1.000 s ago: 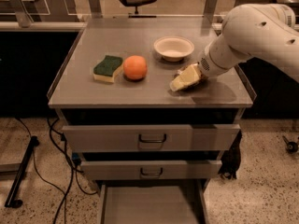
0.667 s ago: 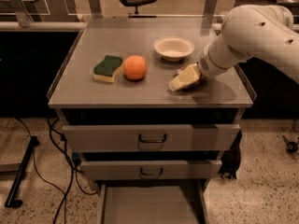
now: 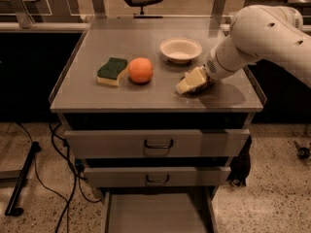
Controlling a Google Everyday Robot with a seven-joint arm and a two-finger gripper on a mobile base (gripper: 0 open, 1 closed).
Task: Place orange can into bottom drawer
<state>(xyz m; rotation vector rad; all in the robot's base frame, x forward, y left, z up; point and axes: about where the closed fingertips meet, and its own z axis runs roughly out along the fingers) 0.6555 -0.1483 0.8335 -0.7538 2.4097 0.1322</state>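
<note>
Camera view: angled arm [image 3: 260,33], jaws near bowl [image 3: 181,50]

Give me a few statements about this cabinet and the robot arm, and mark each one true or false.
1. The bottom drawer is pulled out. True.
2. The orange sits in the bowl. False: it sits on the cabinet top, beside the sponge.
3. The end effector is low over the cabinet top, on the near side of the bowl. True.
4. The sponge lies between the orange and the bowl. False: the orange lies between the sponge and the bowl.
</note>
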